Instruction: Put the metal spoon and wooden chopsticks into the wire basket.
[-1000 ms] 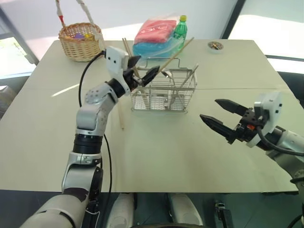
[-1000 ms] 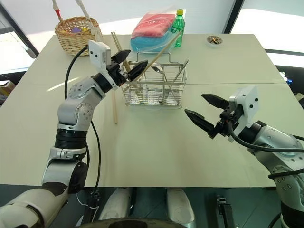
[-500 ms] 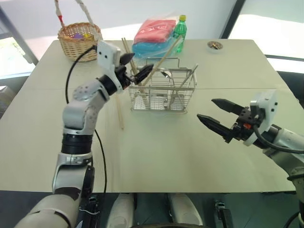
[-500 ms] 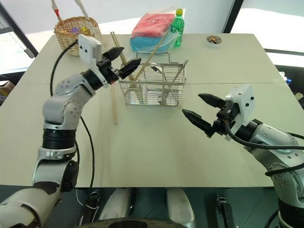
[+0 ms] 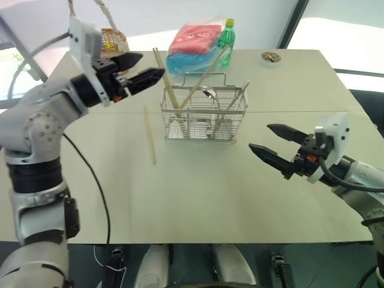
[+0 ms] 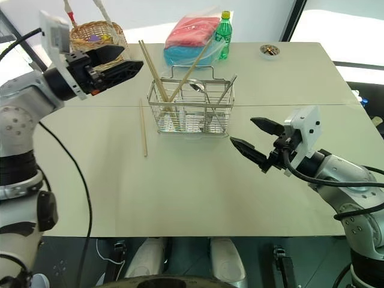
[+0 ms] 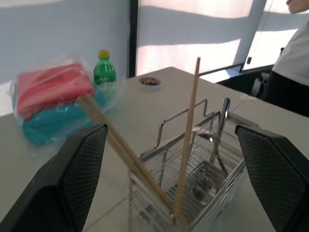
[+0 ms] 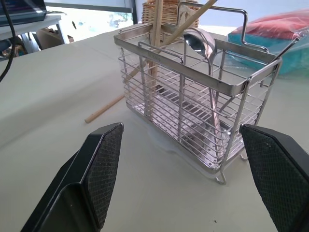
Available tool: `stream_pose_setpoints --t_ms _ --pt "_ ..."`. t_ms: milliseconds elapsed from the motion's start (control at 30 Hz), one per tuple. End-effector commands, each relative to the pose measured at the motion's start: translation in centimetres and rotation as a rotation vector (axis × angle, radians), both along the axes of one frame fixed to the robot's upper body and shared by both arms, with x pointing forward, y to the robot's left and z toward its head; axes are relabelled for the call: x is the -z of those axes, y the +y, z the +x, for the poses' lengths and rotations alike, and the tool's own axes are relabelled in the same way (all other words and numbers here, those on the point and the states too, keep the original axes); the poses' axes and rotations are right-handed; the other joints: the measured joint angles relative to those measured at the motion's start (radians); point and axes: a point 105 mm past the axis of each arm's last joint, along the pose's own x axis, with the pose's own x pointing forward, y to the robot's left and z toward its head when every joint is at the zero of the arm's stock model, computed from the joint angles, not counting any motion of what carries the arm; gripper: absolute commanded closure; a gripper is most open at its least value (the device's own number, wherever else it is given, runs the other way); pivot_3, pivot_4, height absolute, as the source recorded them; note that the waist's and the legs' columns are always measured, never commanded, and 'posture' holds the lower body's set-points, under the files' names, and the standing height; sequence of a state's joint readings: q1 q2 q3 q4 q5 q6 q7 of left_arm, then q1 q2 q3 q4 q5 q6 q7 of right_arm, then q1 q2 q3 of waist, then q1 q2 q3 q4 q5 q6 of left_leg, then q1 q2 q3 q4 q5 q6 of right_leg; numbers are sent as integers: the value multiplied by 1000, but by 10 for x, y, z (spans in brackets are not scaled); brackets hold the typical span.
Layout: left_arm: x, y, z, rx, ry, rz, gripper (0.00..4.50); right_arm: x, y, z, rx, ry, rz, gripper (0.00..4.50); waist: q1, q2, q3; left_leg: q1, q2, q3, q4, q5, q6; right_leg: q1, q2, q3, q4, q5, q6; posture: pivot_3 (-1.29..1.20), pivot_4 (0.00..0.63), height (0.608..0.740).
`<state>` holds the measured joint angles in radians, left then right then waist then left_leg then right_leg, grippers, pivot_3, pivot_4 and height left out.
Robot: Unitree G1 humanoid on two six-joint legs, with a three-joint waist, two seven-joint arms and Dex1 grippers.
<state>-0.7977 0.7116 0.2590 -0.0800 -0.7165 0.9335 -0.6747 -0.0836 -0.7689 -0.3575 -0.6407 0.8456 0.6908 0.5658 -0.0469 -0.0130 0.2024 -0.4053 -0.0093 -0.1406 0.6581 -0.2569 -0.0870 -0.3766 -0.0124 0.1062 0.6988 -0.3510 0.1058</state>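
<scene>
Wire basket [image 6: 191,111] stands mid-table. Metal spoon [image 8: 200,43] upright inside it, bowl up, handle down; right wrist view gives it plainly. Wooden chopsticks [image 6: 157,75] lean in basket, tips above rim; one loose chopstick [image 6: 143,127] flat on table just left of basket. Left gripper [image 6: 123,63] raised left of basket, fingers apart, empty. Right gripper [image 6: 257,141] right of basket, fingers spread, empty. Left wrist view adds person's white sleeve [image 7: 299,46] beyond table. Wicker basket [image 6: 96,41], green bottle [image 6: 224,33] at far edge.

Round wicker basket [image 6: 96,35], green bottle [image 5: 227,35], bagged red and blue cloths [image 5: 193,45], small dish [image 5: 272,57]
</scene>
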Motion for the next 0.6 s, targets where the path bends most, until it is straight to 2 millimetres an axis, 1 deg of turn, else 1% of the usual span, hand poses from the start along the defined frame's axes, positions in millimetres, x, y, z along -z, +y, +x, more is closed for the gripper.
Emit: stream_pose_setpoints --t_ms 33,167,233,367,500,600 --pt "4 23 -15 -3 36 32 58 -10 3 -3 -14 -49 -24 502 2 0 0 0 1 0 -1 0 0 -1 0 0 0 0 0 0 150 740" --pt "22 34 -24 -1 85 113 58 -2 7 -2 -30 -35 -68 502 7 0 0 0 2 0 -7 0 0 -2 -1 0 -3 0 0 0 150 740" --pt "26 37 -27 -6 93 131 58 3 13 -3 -52 -17 -96 502 8 0 0 -1 2 0 -8 0 0 -2 -1 0 -6 0 0 0 150 740" --pt "26 37 -35 13 86 169 58 9 28 -7 -112 18 -113 502 5 0 0 -2 2 0 -10 0 -1 -2 -2 0 -10 0 0 0 150 740" --pt "24 36 -39 23 84 183 58 17 36 -6 -119 60 -128 502 5 0 0 -2 2 0 -12 0 0 -3 -2 0 -11 0 0 0 150 740" --pt "23 34 -43 37 83 199 58 34 41 0 -71 150 -177 502 4 0 0 -3 2 0 -12 0 0 -3 -2 0 -11 0 0 0 150 740"
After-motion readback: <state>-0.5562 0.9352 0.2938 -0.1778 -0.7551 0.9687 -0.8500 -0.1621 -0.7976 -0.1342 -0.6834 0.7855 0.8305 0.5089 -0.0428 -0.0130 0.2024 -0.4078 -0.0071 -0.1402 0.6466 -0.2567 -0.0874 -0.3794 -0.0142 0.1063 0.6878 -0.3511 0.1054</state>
